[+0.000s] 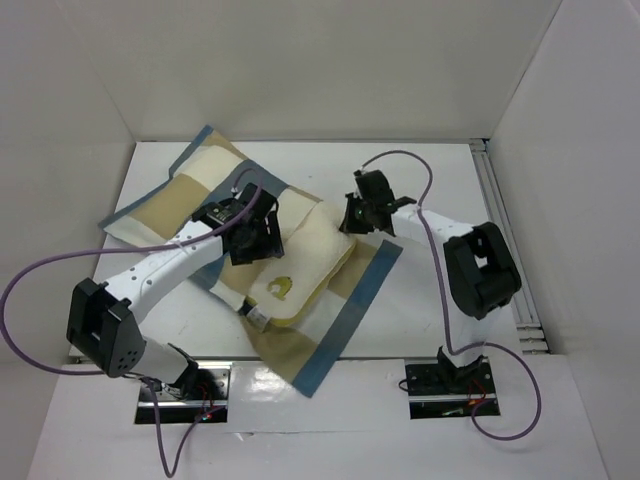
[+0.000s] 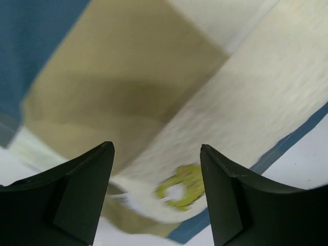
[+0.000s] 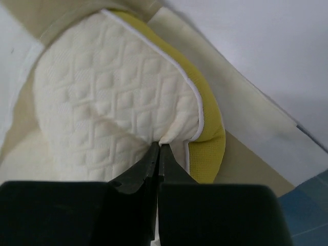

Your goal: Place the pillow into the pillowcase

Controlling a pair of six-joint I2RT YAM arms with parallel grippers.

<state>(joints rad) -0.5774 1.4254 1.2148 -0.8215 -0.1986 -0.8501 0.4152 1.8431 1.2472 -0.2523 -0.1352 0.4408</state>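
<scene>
At the centre of the table, the pillow lies slantwise on top of the pillowcase, which spreads from the far left down toward the near middle. You can see most of the pillow in the open: its yellow emblem and white tag sit at the near-left end, uncovered. At the far end your right gripper has its fingers pressed together on the rounded corner of the pillow, right by the yellow piping, so it is pinching the pillow there. In the right wrist view a tan strip of fabric laps over the pillow's far-left edge. It may be the mouth of the case, but you cannot be sure from here. Your left gripper hangs over the case just left of the pillow with its fingers spread wide and nothing between them. Judged from this, the job is barely begun: the opening has to be found and held apart, and nearly the whole pillow has yet to slide inside.
</scene>
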